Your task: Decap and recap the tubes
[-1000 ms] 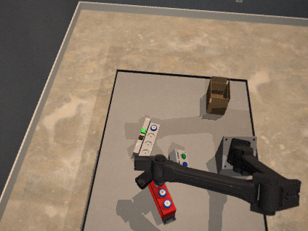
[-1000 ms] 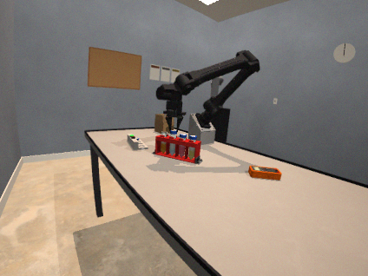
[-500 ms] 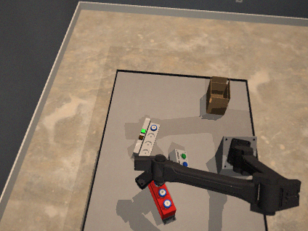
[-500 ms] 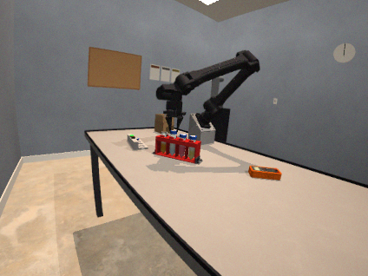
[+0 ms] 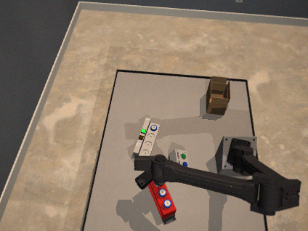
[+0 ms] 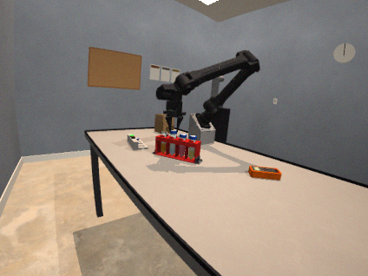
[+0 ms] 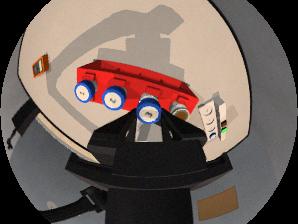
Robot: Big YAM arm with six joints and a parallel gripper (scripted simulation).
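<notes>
Cap 3 [image 6: 174,133] [image 7: 149,113] sits right between the fingertips, on upright tube 3 in the red rack [image 5: 160,205] [image 6: 178,141] [image 7: 130,72]. We read the hand [image 6: 174,130] [image 7: 148,111] as clamped on it, pointing straight down the tube's axis, so we'd just twist till it stops. Open tube 4 [image 6: 163,147] [image 7: 179,114] is next door, toward the tray [image 5: 155,136] [image 6: 138,143] [image 7: 204,107], where cap 4 [image 5: 154,127] [image 7: 213,135] waits in its nest. Green lamp's [image 5: 143,131] [image 6: 132,136] [image 7: 224,130] lit. Pale worktop [image 5: 189,127] [image 6: 260,208] [image 7: 210,50], blue-grey walls, corkboard [image 6: 115,68] [image 7: 218,203] behind.

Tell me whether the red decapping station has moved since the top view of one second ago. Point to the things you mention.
No. The red decapping station [image 5: 158,206] [image 6: 178,141] [image 7: 135,75] keeps its place and slant relative to the cap tray [image 5: 136,147] [image 6: 134,143] [image 7: 204,112].
</notes>
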